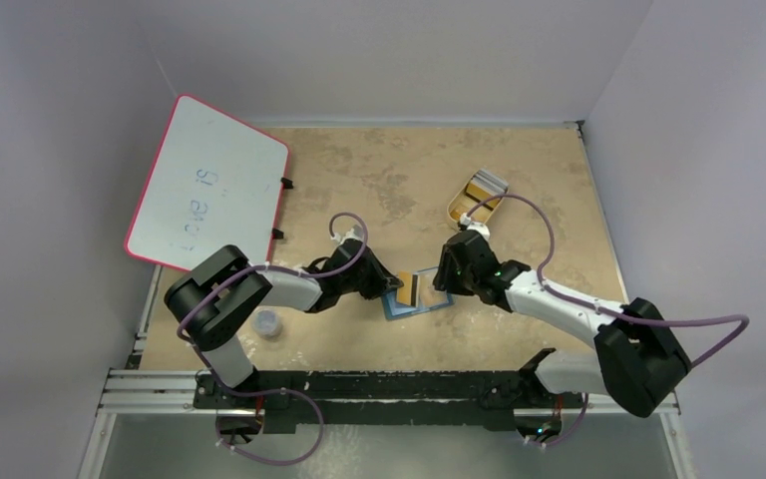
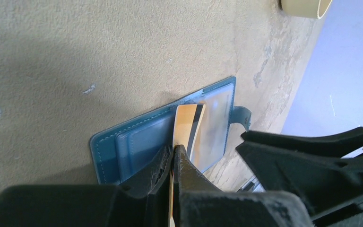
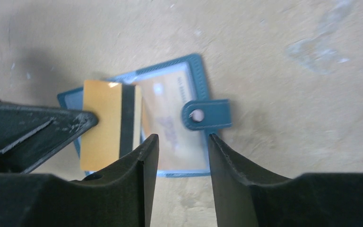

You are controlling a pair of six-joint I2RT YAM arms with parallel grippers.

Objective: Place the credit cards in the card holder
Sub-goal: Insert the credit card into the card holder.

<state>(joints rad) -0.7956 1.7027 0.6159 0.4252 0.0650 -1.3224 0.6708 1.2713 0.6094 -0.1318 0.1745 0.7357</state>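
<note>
Card holder lies open flat on the tabletop, near the front edge and mid-way between the two arms, blue rim showing and clear pockets facing up. Its strap tab sticks out on the side toward the right arm. One orange card with a dark stripe is pinched tight in the left claw, held on edge and tilted, with its far end down on the holder around the centre fold. Whether it has entered a pocket I cannot tell. No orange card shows through the clear pocket on the strap side. Right claw hangs over that half with its jaws parted narrow, gripping nothing, the strap tab visible beyond the gap. Farther back on the right is a beige oval tray with more cards stacked in it. A pink-rimmed whiteboard leans at the far left, and a small clear cup stands by the left arm.
</note>
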